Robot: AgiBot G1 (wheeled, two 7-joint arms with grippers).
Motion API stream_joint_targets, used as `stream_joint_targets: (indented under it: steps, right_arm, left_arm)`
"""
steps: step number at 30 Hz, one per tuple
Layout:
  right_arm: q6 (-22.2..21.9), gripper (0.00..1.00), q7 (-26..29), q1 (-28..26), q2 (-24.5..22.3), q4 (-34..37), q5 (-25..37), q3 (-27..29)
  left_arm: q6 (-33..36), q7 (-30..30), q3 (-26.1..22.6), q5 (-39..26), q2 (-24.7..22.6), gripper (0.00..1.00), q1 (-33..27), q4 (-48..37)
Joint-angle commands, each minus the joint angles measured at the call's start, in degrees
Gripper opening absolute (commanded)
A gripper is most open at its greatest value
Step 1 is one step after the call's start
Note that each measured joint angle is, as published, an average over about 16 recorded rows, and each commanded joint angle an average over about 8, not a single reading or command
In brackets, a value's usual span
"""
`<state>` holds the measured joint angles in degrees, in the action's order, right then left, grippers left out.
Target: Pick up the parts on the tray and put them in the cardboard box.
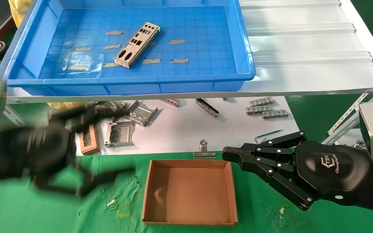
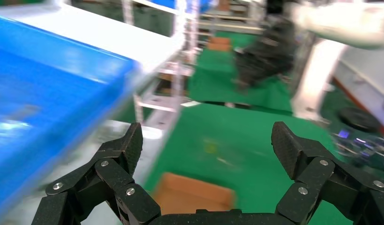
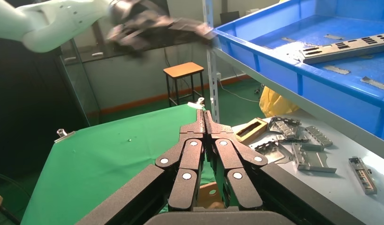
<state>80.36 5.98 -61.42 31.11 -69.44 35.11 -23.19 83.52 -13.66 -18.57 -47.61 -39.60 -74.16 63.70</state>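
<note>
One silver punched plate, the part (image 1: 137, 44), lies at an angle in the middle of the blue tray (image 1: 131, 81) on the upper shelf. It also shows in the right wrist view (image 3: 347, 47) inside the tray (image 3: 274, 56). The cardboard box (image 1: 189, 191) sits empty on the green mat at the front; it shows in the left wrist view (image 2: 194, 194) too. My left gripper (image 1: 118, 140) is open and empty, blurred, left of the box and below the tray; its jaws stand wide apart (image 2: 208, 140). My right gripper (image 1: 227, 153) is shut and empty, just right of the box (image 3: 204, 115).
Bent grey brackets (image 1: 120, 133) and clips (image 1: 265, 110) lie on the white lower table, with a small brown block (image 1: 90, 139) and a binder clip (image 1: 203, 149). Grey tape scraps (image 1: 176, 41) dot the tray floor. A white ribbed shelf (image 1: 303, 48) extends right of the tray.
</note>
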Motion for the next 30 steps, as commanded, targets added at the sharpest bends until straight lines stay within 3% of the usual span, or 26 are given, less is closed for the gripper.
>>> stream_joint_targets:
  steps: [1, 14, 22, 23, 30]
  right_arm:
    - [0.0, 0.0, 0.0, 0.0, 0.0, 0.0, 0.0, 0.0]
    - [0.0, 0.0, 0.0, 0.0, 0.0, 0.0, 0.0, 0.0]
    - [0.0, 0.01, 0.0, 0.0, 0.0, 0.0, 0.0, 0.0]
    - [0.0, 0.08, 0.0, 0.0, 0.0, 0.0, 0.0, 0.0]
    - [0.0, 0.95, 0.0, 0.0, 0.0, 0.0, 0.0, 0.0]
  left_arm:
    - [-0.7, -1.2, -0.8, -1.7, -1.3, 1.0, -3.7, -2.7]
    - [-6.2, 6.2, -7.6, -17.1, -15.1, 1.0, -26.7, -31.5]
    - [-11.3, 5.7, -13.3, -27.0, -22.2, 1.0, -36.9, -46.6]
    - [-11.8, 5.5, -14.0, -28.0, -22.9, 1.0, -37.8, -48.1]
    - [-13.8, 7.0, -15.6, -30.6, -26.5, 1.0, -41.1, -54.7]
